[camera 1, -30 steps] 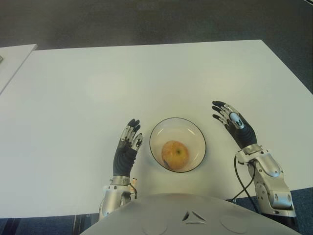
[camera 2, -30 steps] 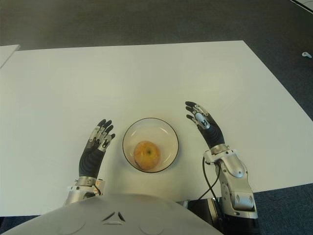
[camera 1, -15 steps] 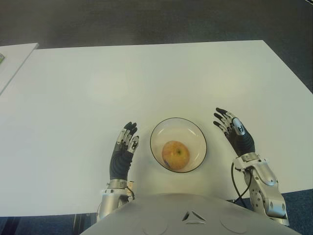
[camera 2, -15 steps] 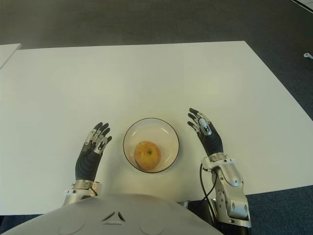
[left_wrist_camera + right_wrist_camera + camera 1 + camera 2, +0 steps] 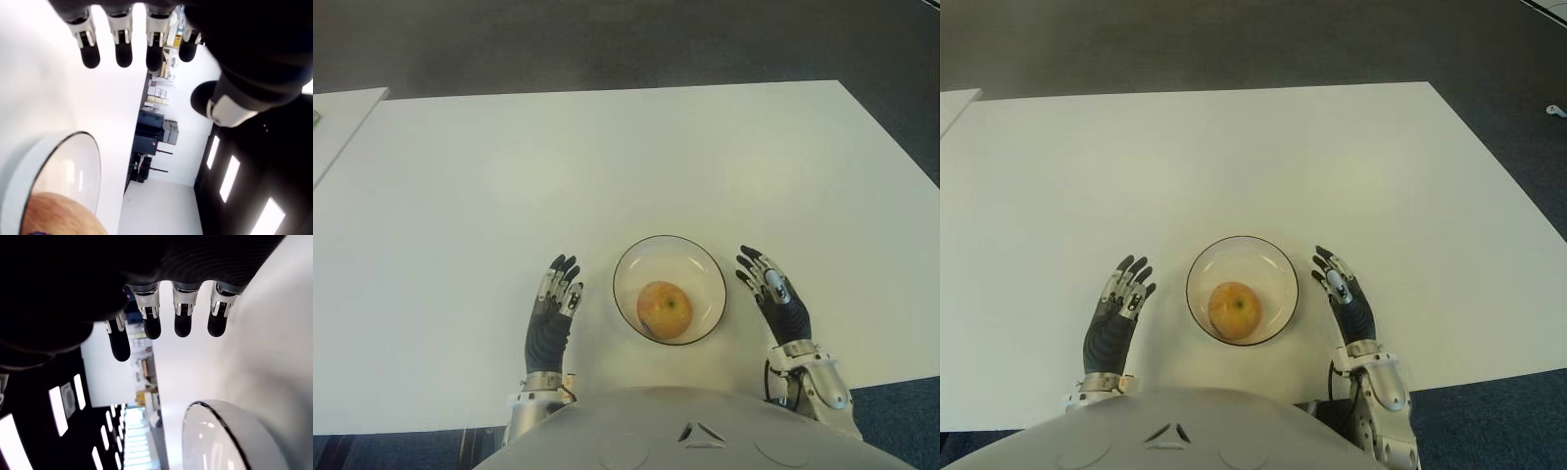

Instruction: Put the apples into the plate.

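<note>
Apple [image 5: 665, 309] lying in plate [image 5: 693, 257] on tabletop [image 5: 607, 157]. Left hand [image 5: 551, 318] and right hand [image 5: 775, 298] drawn back nearer the body, fingers spread, empty; placement apparently complete.

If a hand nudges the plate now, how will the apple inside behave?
The apple is round, so it would probably roll, but the plate's raised rim should likely keep it in. The plate looks glassy on the smooth table, so it may slide easily and could be fragile.
</note>
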Motion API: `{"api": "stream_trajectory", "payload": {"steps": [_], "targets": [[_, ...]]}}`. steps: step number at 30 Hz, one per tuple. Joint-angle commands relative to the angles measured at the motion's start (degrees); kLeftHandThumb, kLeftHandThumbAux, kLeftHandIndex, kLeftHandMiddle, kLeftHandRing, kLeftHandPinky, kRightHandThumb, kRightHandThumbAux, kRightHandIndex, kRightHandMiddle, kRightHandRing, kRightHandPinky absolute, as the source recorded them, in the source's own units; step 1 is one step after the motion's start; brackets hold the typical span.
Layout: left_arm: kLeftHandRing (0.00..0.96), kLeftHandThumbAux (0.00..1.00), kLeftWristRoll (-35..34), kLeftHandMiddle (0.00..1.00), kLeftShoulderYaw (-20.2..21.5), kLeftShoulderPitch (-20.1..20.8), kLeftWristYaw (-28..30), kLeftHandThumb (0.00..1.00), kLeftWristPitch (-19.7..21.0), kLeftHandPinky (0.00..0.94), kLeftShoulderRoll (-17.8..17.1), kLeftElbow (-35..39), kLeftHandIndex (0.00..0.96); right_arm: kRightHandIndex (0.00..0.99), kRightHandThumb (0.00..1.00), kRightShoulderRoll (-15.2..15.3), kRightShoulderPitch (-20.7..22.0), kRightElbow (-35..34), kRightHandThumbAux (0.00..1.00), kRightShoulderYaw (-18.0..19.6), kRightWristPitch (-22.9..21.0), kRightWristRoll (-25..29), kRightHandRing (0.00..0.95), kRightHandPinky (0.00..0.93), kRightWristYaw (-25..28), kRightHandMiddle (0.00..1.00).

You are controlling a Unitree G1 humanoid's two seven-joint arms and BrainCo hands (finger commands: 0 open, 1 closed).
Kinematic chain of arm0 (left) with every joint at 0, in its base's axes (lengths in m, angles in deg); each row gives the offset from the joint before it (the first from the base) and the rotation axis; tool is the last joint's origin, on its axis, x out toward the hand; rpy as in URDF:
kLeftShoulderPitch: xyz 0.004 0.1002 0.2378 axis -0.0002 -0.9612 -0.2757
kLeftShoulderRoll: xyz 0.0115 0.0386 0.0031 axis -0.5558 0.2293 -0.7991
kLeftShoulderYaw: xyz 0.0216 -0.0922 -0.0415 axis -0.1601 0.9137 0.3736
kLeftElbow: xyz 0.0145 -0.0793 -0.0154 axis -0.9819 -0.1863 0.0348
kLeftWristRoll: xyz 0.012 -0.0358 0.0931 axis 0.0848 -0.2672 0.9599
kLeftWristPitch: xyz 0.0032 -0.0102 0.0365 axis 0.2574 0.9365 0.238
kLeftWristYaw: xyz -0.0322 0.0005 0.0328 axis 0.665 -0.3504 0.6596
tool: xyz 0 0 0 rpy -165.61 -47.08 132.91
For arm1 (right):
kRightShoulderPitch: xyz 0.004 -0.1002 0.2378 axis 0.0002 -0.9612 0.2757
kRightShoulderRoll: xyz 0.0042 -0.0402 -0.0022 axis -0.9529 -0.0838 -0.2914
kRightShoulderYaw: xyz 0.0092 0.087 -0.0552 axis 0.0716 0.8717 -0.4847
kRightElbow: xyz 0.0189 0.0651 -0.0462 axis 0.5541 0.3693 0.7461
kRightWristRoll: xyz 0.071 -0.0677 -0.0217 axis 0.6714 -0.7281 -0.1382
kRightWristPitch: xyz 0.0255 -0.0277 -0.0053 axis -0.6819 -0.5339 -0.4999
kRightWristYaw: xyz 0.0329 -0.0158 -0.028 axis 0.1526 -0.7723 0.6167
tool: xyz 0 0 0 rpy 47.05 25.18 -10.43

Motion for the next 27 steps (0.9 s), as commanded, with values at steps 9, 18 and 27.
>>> {"api": "stream_trajectory", "payload": {"steps": [9, 18, 27], "targets": [[0.079, 0.599, 8.84, 0.085, 0.32, 0.44, -4.45, 0.16, 0.83, 0.103, 1.83, -4.55, 0.074, 0.159, 0.246, -2.05, 0.37, 7.14, 0.399, -0.79, 4.87, -0.25, 0.094, 0.122, -0.33, 0.131], [0.059, 0.612, 6.58, 0.062, 4.33, 10.24, -1.76, 0.127, -5.93, 0.098, 3.22, -21.79, 0.061, 0.109, 0.252, -3.69, 0.78, 10.9, 0.424, -1.11, 10.75, 1.65, 0.101, 0.121, 1.65, 0.14], [0.09, 0.625, 3.55, 0.09, 5.2, 11.37, 0.99, 0.127, -12.33, 0.155, 4.38, -25.56, 0.08, 0.091, 0.238, -4.63, 1.97, 13.94, 0.488, -0.95, 13.02, 2.1, 0.1, 0.104, 2.0, 0.143]]}}
